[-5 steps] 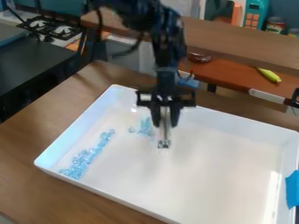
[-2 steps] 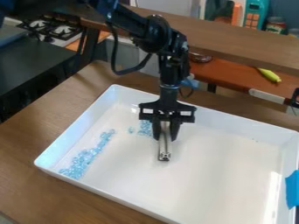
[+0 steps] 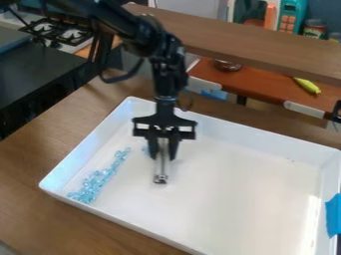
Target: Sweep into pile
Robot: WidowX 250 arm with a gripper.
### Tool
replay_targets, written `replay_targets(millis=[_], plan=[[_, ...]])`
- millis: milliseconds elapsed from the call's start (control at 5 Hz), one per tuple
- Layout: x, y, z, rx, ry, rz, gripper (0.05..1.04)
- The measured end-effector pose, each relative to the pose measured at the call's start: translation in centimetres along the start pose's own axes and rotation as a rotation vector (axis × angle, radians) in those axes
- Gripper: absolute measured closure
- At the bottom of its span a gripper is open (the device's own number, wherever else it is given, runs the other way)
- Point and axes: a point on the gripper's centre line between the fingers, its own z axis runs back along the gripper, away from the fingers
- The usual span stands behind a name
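My gripper (image 3: 163, 155) hangs over the left-centre part of the white tray (image 3: 266, 135), shut on a metal-coloured sweeping tool (image 3: 160, 172) that points down toward the tray floor. Light blue clear beads (image 3: 97, 182) lie in a slanting band along the tray's left side, to the left of the tool. A small blue bit of another bead group (image 3: 144, 149) peeks out just left of the gripper's fingers; the gripper hides the rest of that spot.
The tray's raised walls surround the gripper, with blue tape (image 3: 333, 215) on the right wall. Behind the wooden table (image 3: 33, 149) stand a raised wooden ledge (image 3: 266, 47) and an orange-brown shelf holding a yellow banana (image 3: 307, 85). A toy stove (image 3: 60, 34) stands at upper left.
The gripper and tool first came nearer the tray's front, then moved left. The small bead group behind the gripper is now mostly covered; the slanting band looks unchanged.
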Motion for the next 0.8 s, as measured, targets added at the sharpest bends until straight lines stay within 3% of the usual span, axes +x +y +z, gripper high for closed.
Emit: replay_targets(millis=[200, 600, 800], plan=[[0.1, 3.3, 0.6, 0.018, -0.011, 0.004, 0.705], [-0.8, 5.6, 0.8, 0.056, -0.077, -0.064, 0.705], [-2.4, 3.1, 3.0, -0.021, -0.090, -0.087, 0.705]])
